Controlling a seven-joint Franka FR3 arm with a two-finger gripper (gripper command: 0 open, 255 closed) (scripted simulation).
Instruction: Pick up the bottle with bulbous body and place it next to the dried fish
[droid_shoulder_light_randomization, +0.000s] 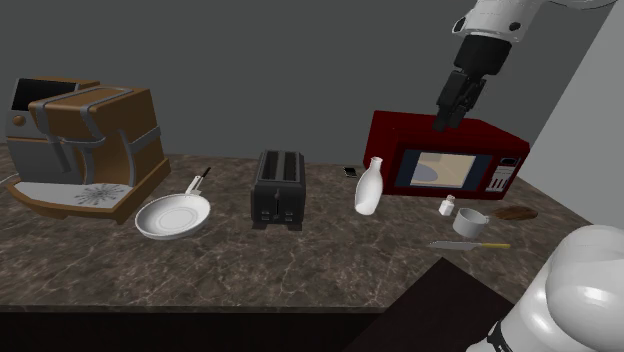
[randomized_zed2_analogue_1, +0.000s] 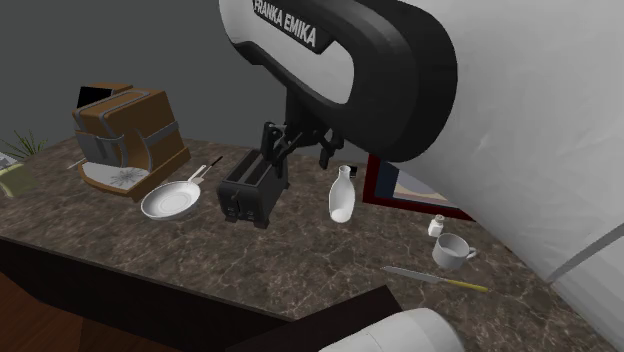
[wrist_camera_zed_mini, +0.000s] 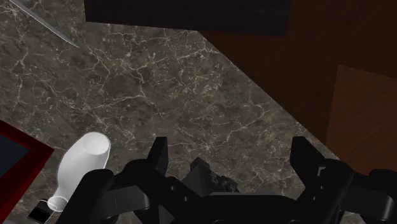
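The white bottle (droid_shoulder_light_randomization: 369, 187) with a bulbous body and narrow neck stands upright on the dark marble counter, just in front of the red microwave's (droid_shoulder_light_randomization: 445, 160) corner. The second exterior view shows the bottle (randomized_zed2_analogue_1: 342, 194) beside the black toaster (randomized_zed2_analogue_1: 254, 186). The dried fish (droid_shoulder_light_randomization: 515, 212), a flat brown shape, lies at the shoulder view's right near the counter's end. My gripper (droid_shoulder_light_randomization: 455, 105) hangs above the counter, open, with nothing between its fingers. In the wrist view the gripper (wrist_camera_zed_mini: 231, 153) frames bare marble, and the bottle (wrist_camera_zed_mini: 83, 165) lies outside one finger (wrist_camera_zed_mini: 158, 153).
A white cup (droid_shoulder_light_randomization: 470, 222), a small shaker (droid_shoulder_light_randomization: 448, 206) and a knife (droid_shoulder_light_randomization: 470, 245) lie between bottle and fish. A black toaster (droid_shoulder_light_randomization: 278, 188), a white pan (droid_shoulder_light_randomization: 175, 215) and a brown coffee machine (droid_shoulder_light_randomization: 85, 145) stand further toward the shoulder view's left. The stand's dark box (droid_shoulder_light_randomization: 440, 310) adjoins the counter.
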